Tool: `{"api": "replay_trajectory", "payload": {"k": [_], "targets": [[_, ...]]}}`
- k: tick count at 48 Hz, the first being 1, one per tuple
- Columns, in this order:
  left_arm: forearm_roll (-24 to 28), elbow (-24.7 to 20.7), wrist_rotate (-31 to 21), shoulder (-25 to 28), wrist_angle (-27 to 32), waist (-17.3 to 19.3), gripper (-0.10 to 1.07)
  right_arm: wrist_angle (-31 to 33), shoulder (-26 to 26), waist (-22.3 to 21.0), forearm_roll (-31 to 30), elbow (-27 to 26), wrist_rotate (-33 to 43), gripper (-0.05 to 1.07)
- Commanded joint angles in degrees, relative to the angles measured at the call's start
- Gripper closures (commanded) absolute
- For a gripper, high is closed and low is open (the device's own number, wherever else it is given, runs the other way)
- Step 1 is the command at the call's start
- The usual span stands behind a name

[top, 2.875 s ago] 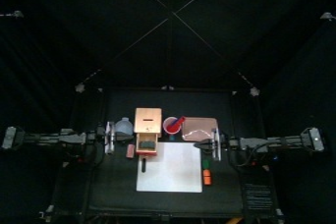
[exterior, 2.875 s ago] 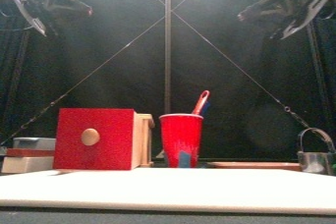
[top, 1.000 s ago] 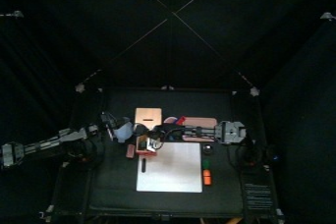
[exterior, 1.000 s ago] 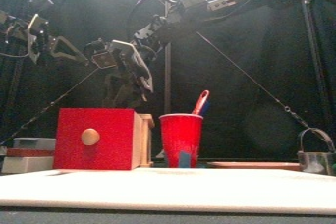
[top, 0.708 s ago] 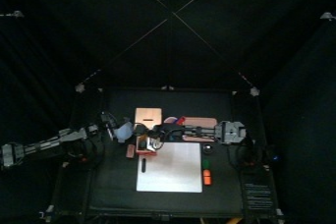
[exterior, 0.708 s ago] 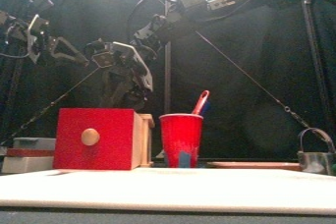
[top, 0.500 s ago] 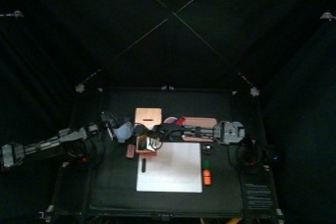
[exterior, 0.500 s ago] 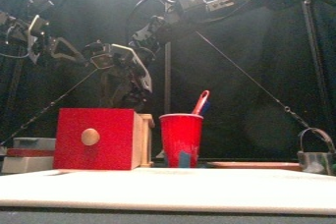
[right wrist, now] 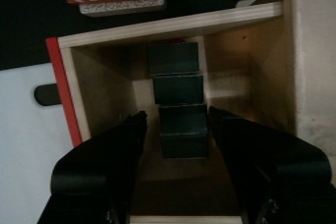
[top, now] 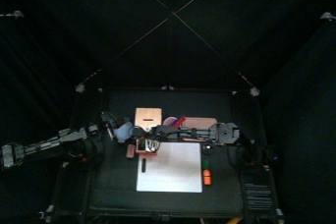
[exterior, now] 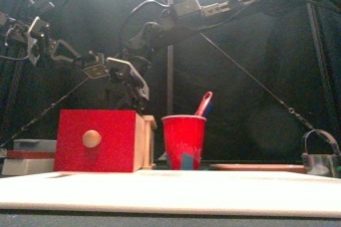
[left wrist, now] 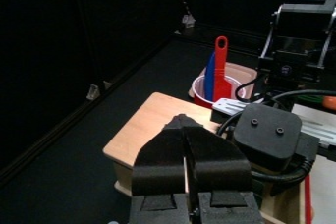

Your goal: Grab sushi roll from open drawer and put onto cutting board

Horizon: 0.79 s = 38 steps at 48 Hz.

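At the far left of the top view, the left arm [top: 46, 149] reaches in from the table's left edge and stops short of the wooden box [top: 148, 118]. Its gripper [left wrist: 194, 200] shows in the left wrist view with the two black jaws pressed together and nothing between them.

Near the middle of the top view, just below the box, the drawer [top: 141, 148] stands pulled out, its reddish rim showing. In the right wrist view the drawer [right wrist: 79, 95] fills the frame: a tan wooden tray with a red edge on its left side. Several dark blocks lie in a row down its middle; the sushi roll [right wrist: 183, 146] is the one at the row's lower end.

The right gripper [right wrist: 182, 161] hangs over the drawer with its jaws spread wide, one on each side of the sushi roll. It grips nothing, and whether the jaws touch the roll is unclear.

Below the drawer in the top view lies the cutting board [top: 178, 172], a large white rectangle. A thin dark handle slot is cut near its left edge and a small orange item [top: 206, 177] sits at its right edge.

In the front view, a red cup [exterior: 182, 141] with a red and blue tool [exterior: 202, 104] in it stands right of the drawer's red front [exterior: 96, 140]. The right arm [top: 243, 134] comes in from the right side of the top view.
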Motion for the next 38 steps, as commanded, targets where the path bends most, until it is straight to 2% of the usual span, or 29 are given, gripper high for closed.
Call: {"api": "replay_trajectory", "payload": {"k": [1, 26, 31, 38], "targets": [[0.0, -0.7, 0.0, 0.1, 0.0, 0.4, 0.94, 0.4, -1.1, -0.4, -1.4, -1.8, 0.4, 0.15], [0.0, -0.8, -0.1, 0.1, 0.1, 1.0, 0.94, 1.3, -0.3, 0.9, -4.0, -1.7, 1.0, 0.16], [0.0, -0.9, -0.1, 0.1, 0.0, 1.0, 0.94, 1.5, -0.2, 1.2, -4.0, -1.6, 1.0, 0.20], [0.0, -1.0, -0.1, 0.1, 0.1, 1.0, 0.94, 1.6, 0.2, 1.7, -4.1, -1.5, 1.1, 0.31]]}}
